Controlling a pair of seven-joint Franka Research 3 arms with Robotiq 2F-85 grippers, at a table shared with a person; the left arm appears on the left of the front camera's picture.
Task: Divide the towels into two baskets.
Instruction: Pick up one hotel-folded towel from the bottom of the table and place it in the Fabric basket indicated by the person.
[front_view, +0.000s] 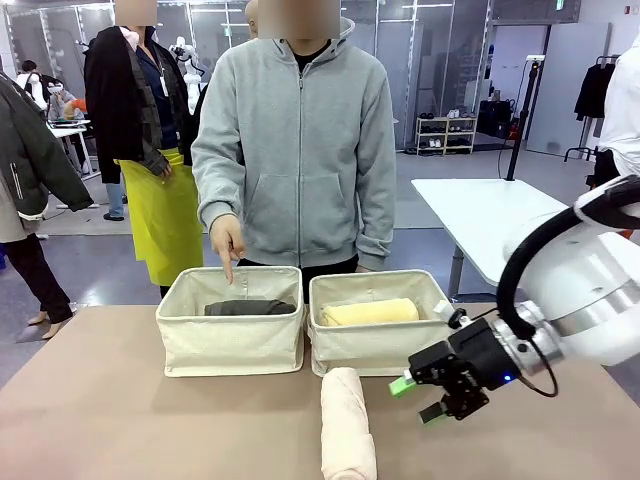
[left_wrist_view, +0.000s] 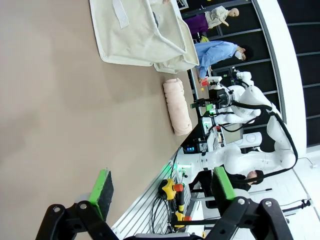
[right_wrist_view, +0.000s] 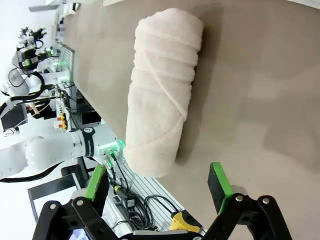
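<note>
Tan table (front_view: 120, 400), pink-beige towel (front_view: 347, 425), open right gripper (front_view: 422, 397) beside

In the front view the pale pink-beige rolled terry towel (front_view: 347, 425) runs off the picture's bottom edge, so its near end is cut away. The dark grey rolled towel (front_view: 250, 307) sits low inside the left cream canvas basket (front_view: 232, 345), whose front wall hides most of it, and the yellow rolled towel (front_view: 370, 312) is likewise part-hidden behind the right cream canvas basket's (front_view: 378, 347) wall. The person's second hand seems tucked behind that basket.
</note>
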